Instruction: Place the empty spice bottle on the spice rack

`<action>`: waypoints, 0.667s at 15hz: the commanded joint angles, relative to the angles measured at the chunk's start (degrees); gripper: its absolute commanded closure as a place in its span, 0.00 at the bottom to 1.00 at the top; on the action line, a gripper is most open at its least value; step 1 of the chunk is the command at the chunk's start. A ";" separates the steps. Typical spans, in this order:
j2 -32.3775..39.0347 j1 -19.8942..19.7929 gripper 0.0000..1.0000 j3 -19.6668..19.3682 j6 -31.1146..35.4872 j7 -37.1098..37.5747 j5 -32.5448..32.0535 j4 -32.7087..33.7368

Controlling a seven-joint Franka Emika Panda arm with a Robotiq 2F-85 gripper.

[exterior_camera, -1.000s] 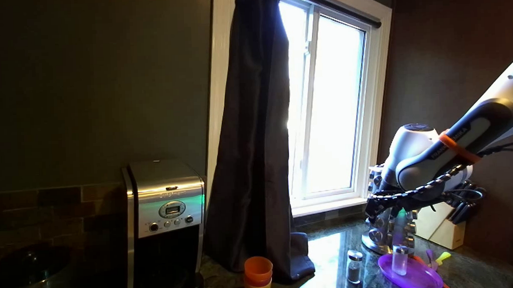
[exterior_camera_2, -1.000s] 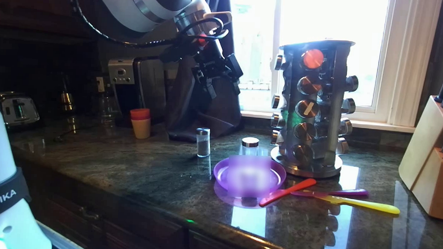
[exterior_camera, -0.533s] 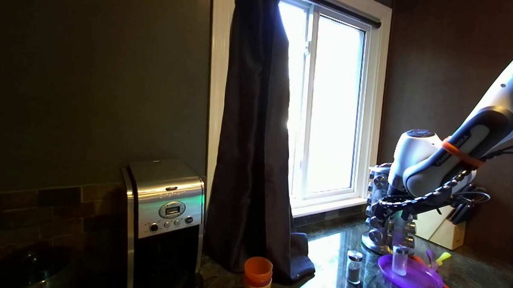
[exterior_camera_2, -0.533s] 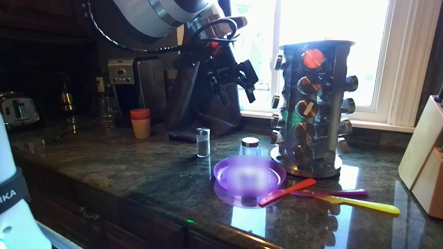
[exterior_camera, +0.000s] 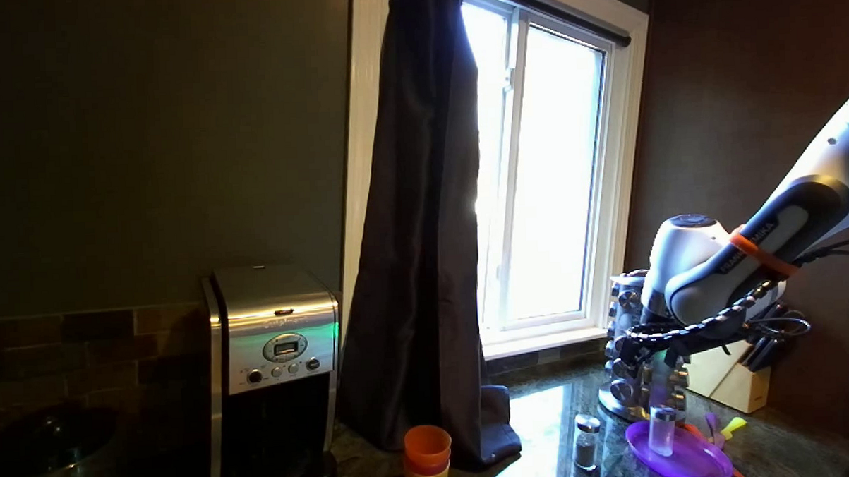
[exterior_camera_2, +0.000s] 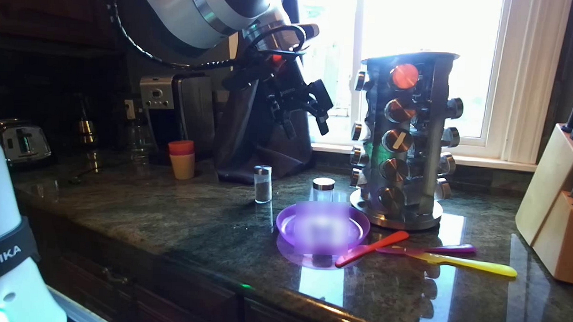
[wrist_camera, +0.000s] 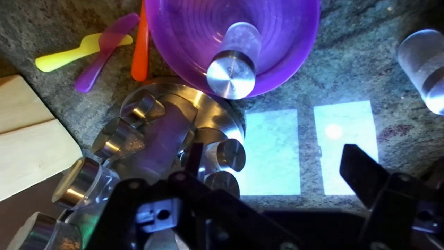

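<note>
The empty spice bottle, clear with a silver lid, stands upright on the purple plate [exterior_camera: 702, 467]. It shows in both exterior views [exterior_camera: 662, 435] [exterior_camera_2: 323, 192], its lower part blurred in one, and in the wrist view [wrist_camera: 242, 40]. The spice rack [exterior_camera_2: 432, 152] is a tall round stand with several silver-lidded jars lying sideways in it; in the wrist view its base [wrist_camera: 208, 100] shows just below the plate. My gripper [exterior_camera_2: 306, 129] is open and empty, in the air above the counter, to the left of the rack. In the wrist view, its fingers [wrist_camera: 272, 152] are wide apart.
A part-filled shaker [exterior_camera_2: 263, 185] stands left of the plate [exterior_camera_2: 286, 223]. Red [exterior_camera_2: 372, 250], purple [exterior_camera_2: 455, 249] and yellow [exterior_camera_2: 473, 265] plastic knives lie in front of the rack. A knife block [exterior_camera_2: 542, 213] stands right. Stacked cups [exterior_camera_2: 181, 166] stand farther left.
My open gripper has moved right and a little down, closer to the rack, mostly in the first half second. It is still moving. The bottle, plate and rack have not moved.
</note>
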 commanded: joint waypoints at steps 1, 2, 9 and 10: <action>2.75 1.44 0.00 -2.89 -4.62 -0.64 0.74 2.56; 3.52 1.82 0.00 -3.77 -5.13 -0.96 1.23 3.15; 10.01 5.23 0.00 -9.41 -3.97 -5.14 4.24 6.07; 10.73 5.63 0.00 -10.01 -3.50 -5.81 4.52 6.35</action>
